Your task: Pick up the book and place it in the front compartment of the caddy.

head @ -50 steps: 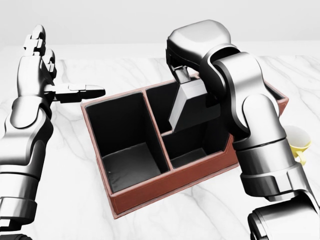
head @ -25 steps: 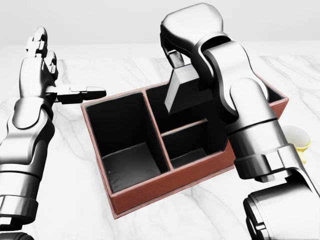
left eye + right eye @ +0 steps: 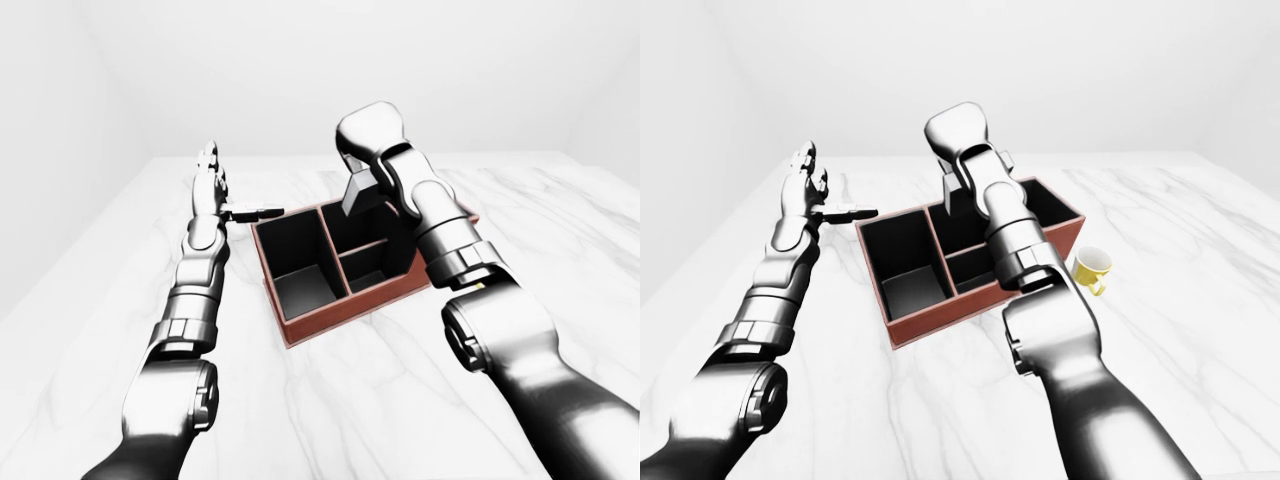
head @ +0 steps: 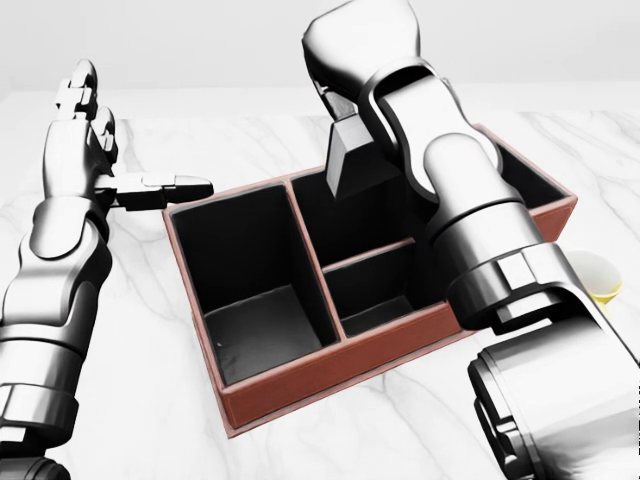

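A red-brown caddy [image 4: 300,385] with black compartments stands on the white marble table [image 4: 150,400]. My right hand [image 4: 345,118] is shut on the grey book [image 4: 352,165]. It holds the book tilted above the caddy's upper middle compartment, with the book's lower end near rim height. My left hand [image 4: 120,150] is open to the left of the caddy, fingers pointing up. Its thumb reaches toward the caddy's top left corner without touching it. My right forearm hides part of the caddy's right half in the head view.
A yellow cup [image 3: 1092,266] stands on the table just right of the caddy. White walls rise beyond the table's far edge [image 3: 300,156] at the top of the eye views.
My right hand has risen with the book, drawing it up and slightly left out of the caddy. The left hand has stayed still.
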You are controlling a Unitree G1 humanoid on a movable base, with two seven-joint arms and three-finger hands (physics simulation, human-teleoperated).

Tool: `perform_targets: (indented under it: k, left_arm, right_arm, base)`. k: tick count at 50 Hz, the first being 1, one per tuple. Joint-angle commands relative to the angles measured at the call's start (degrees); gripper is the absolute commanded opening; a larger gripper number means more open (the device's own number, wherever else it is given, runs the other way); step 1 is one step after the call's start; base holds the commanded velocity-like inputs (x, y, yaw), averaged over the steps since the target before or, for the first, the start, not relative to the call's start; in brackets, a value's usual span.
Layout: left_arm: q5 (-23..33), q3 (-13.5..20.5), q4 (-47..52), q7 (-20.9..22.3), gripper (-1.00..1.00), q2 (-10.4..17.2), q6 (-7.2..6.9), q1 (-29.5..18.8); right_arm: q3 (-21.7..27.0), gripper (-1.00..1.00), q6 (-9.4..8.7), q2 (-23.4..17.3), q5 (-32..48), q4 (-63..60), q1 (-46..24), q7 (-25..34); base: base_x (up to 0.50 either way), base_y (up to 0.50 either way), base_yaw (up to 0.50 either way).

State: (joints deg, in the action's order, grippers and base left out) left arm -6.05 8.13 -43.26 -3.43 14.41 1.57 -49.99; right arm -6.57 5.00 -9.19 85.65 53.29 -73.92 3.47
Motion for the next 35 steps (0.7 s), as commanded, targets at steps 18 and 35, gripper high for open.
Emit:
perform_targets:
  k: [18,35]
  left_arm:
    - [-0.21,0.03,-4.54,0.11,1.00,0.04,2.74,-0.88]
    - [-0.29,0.07,-8.04,0.26,1.00,0.15,3.43,-2.03]
  right_arm:
    - [-1.19,-1.00,0.00,1.92,2.82,12.54,-6.14,-13.80]
    - [-1.62,-1.00,0.00,3.38,3.00,15.80,-6.23,-16.79]
  base:
    - [0.00,0.00,0.00]
    - [0.00,0.00,0.00]
